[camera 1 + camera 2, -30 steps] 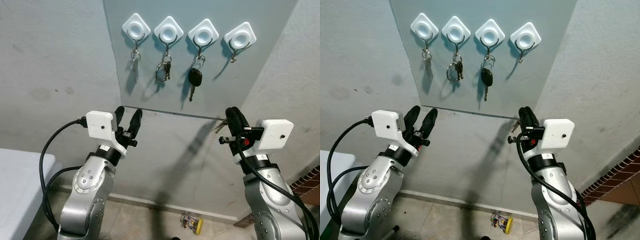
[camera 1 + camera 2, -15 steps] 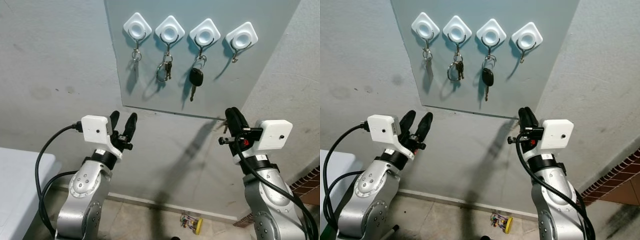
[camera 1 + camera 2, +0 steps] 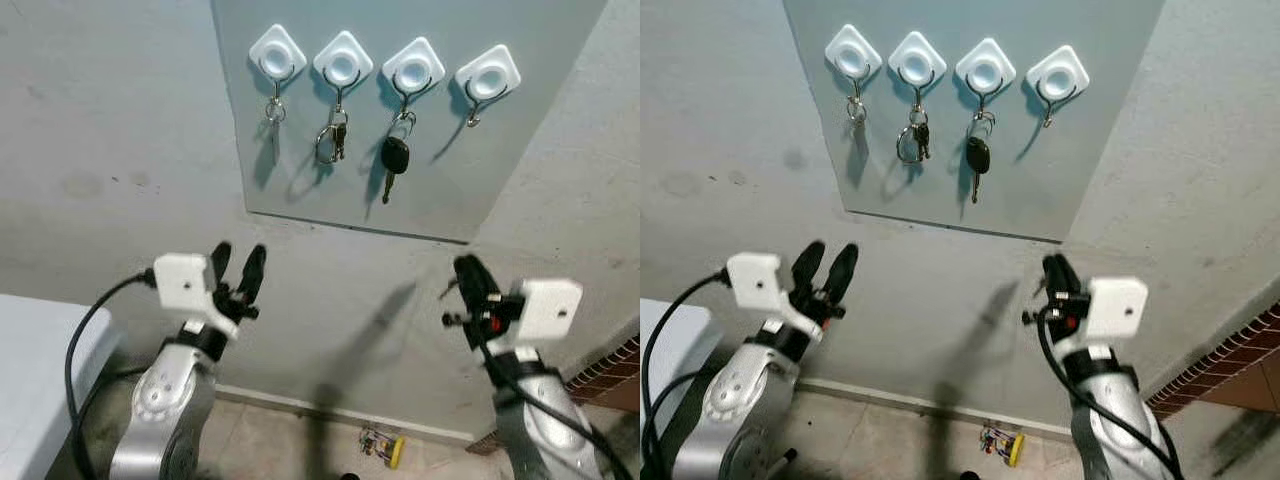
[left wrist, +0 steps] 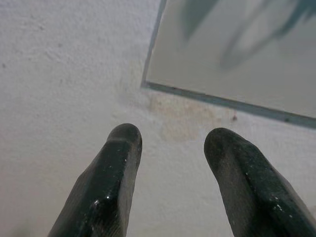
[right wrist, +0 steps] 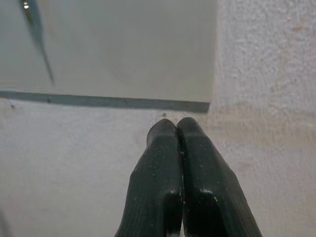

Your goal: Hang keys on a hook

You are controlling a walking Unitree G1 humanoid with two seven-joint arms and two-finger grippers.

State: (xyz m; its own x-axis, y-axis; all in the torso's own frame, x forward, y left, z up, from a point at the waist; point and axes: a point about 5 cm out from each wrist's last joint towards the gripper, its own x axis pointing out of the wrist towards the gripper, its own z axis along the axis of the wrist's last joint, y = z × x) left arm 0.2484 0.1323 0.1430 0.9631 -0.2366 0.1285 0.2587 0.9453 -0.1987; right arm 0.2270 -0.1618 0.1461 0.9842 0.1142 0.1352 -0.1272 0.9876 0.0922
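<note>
4 white hooks (image 3: pixel 340 62) sat in a row on the grey wall panel (image 3: pixel 420 190). Keys (image 3: pixel 329 140) hung on the 3 leftmost, including a black car key (image 3: pixel 392 160). Rightmost hook (image 3: pixel 487 75) bare. Left gripper (image 3: pixel 236 270) spread, empty, below panel. Right gripper (image 5: pixel 177 129) fingers pressed together.

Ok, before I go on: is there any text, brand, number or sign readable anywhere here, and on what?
None can be read.
Car key on the third hook: any logo is too small to tell.
White hook plates: blank.
Small colourful object on the floor: too small and blurred to read.
White camera housings on both wrists: no marking visible.
</note>
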